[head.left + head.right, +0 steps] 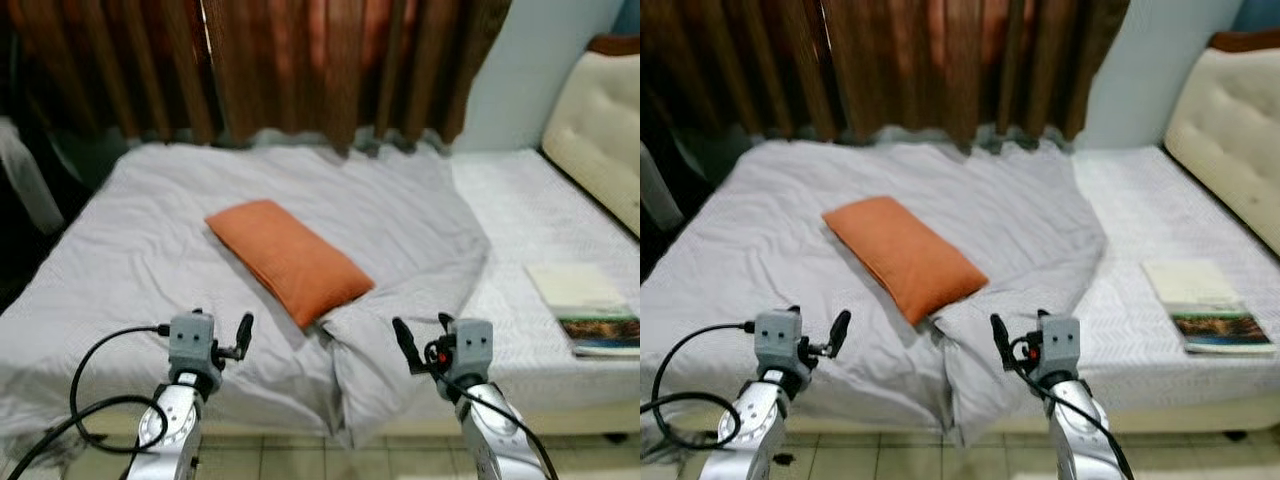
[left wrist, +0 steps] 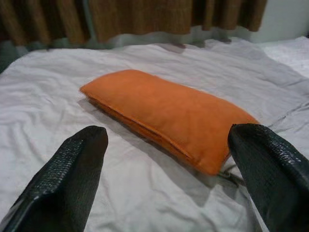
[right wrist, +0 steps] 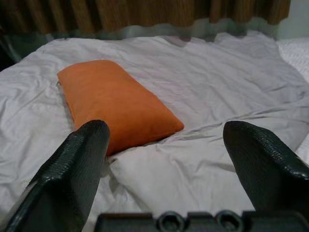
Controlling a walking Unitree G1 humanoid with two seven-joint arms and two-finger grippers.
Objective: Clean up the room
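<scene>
Pillow (image 1: 288,259), orange, lies in the middle of the frame on a grey blanket (image 1: 150,270) that covers the left part of the bed (image 1: 520,215). The left gripper (image 1: 232,338) and the right gripper (image 1: 415,345) hover at the bottom of the frame over the near blanket edge (both with fingers spread wide, holding nothing). A book (image 1: 590,305) rests at the right, on the bare white sheet. Brown curtains (image 1: 300,60) hang at the top.

Pillow (image 1: 288,258) on bed (image 1: 120,260), book (image 1: 585,305) right.
</scene>
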